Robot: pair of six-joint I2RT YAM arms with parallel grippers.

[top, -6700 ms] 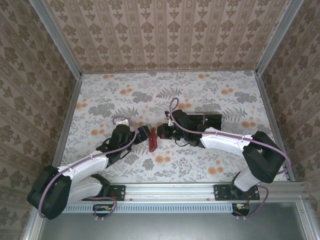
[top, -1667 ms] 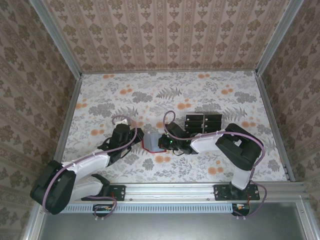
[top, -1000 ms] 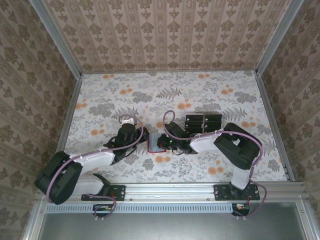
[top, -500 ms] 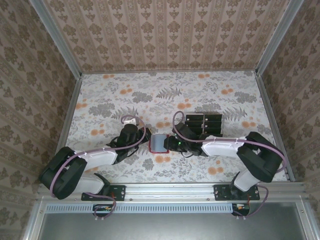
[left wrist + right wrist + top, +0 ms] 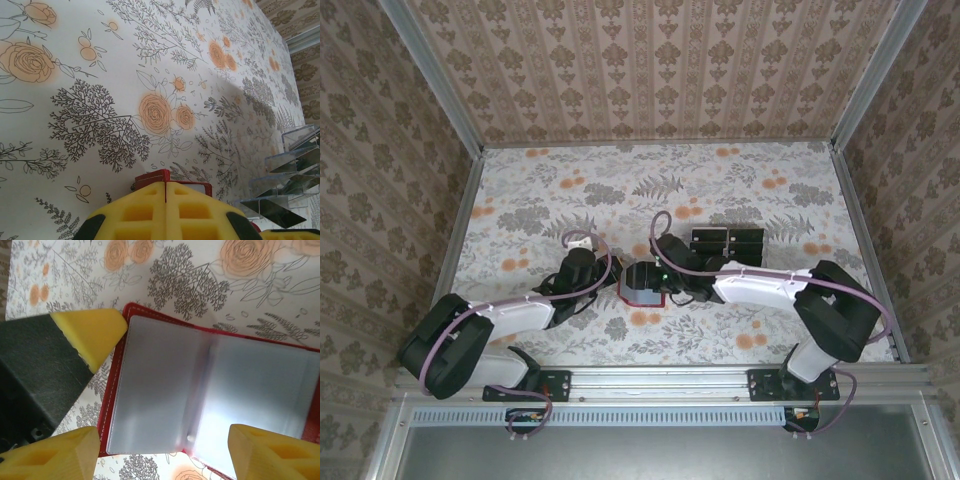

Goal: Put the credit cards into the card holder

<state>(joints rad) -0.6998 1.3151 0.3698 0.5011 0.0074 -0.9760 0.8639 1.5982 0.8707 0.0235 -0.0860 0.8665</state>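
Left arm (image 5: 510, 318) lies low, left gripper (image 5: 165, 184) clenched, tips touching open red wallet (image 5: 155, 385) at its left edge. Right arm (image 5: 760, 285) reaches left, right gripper (image 5: 164, 437) spread above wallet's clear sleeves. Rack (image 5: 295, 165) just far-right holds black cards (image 5: 727, 243).

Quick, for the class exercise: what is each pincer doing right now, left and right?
Left pincer: closed, tips at the card holder edge; whether it pinches it cannot be told.
Right pincer: open over the spread card holder, holding nothing.

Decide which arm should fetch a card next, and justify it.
Right. The right gripper hangs open over the opened card holder, with the credit cards on its side; the left gripper is clamped on the holder's edge.
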